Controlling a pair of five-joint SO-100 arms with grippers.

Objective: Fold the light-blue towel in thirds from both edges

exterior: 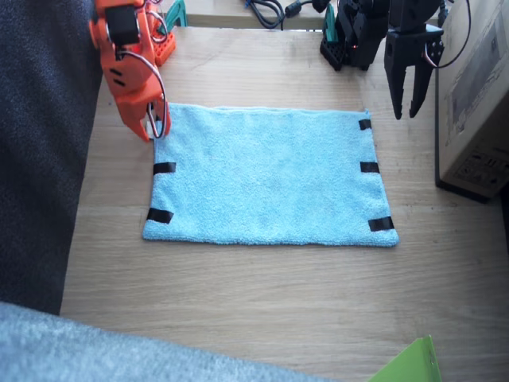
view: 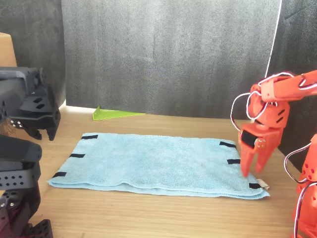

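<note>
On the wooden worktop (exterior: 262, 294) the light-blue towel (exterior: 266, 175) lay flat at the centre of the fixed view, its long axis running from 9 to 3 o'clock, black tape strips (exterior: 370, 167) marking each short side; the orange right arm (exterior: 131, 64) hung over the towel's corner at about 10 o'clock, and its fingers (exterior: 153, 127) pointed down at that corner, touching or just above it; they looked narrow, yet whether they pinched cloth could not be told. The front view showed the same fingers (view: 251, 166) just above the edge, beside a small white tag (view: 263, 185). The black left arm (exterior: 390, 32) stood beyond the corner at 2 o'clock; its fingers (exterior: 412, 95) were parted a little, holding nothing, clear of the towel. As a judgement, the right arm was nearer its edge, so the first fold would carry that short side toward 3 o'clock. The third strip on the right arm's side was hidden behind its fingers in the fixed view; the left arm's fingertips were hard to make out in the front view; a cardboard box (exterior: 477, 95) at 3 o'clock was cut off by the frame.
</note>
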